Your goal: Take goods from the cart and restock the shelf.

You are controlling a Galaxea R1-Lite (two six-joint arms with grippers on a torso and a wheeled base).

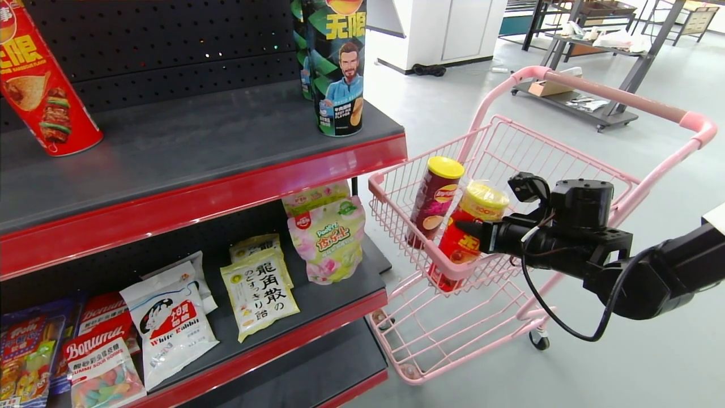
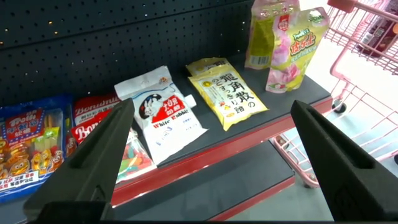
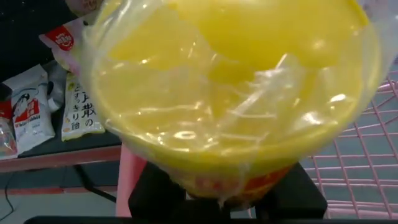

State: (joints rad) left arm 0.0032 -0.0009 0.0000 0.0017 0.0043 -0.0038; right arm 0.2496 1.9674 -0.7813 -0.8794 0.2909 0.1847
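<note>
Head view: at centre right of the frame, the right gripper [image 1: 469, 231], matte black and blocky, is gripping a red can [image 1: 478, 205] from the side, just under its lid. The can is a tall cardboard cylinder with a yellow plastic lid under crinkled clear film. It is standing tilted inside the basket of the pink wire cart [image 1: 544, 150].

In the right wrist view the glossy lid of the red can [image 3: 230, 81] is sitting directly in front of the camera, with the right gripper [image 3: 227, 196] pressing its dark fingers [image 3: 158, 196] against the body on either side.

Just beside the red can and further left in the head view, a maroon can [image 1: 435, 195] with a flat yellow lid is leaning in the same basket.

The left gripper [image 2: 211, 155] is hanging with its two black wedge-shaped fingers [image 2: 99, 155] spread wide apart and nothing between them, in front of the shelf's lower board.

On the shelf [image 1: 170, 147], dark boards with red edges and a pegboard back, a green-black can [image 1: 338, 73] is standing at top centre and a tilted red tube [image 1: 39, 85] at upper left. Below them, soft bags are sitting: a white bag [image 1: 170, 323], a yellow bag [image 1: 257, 292] and a pink-green pouch [image 1: 328, 241].
</note>
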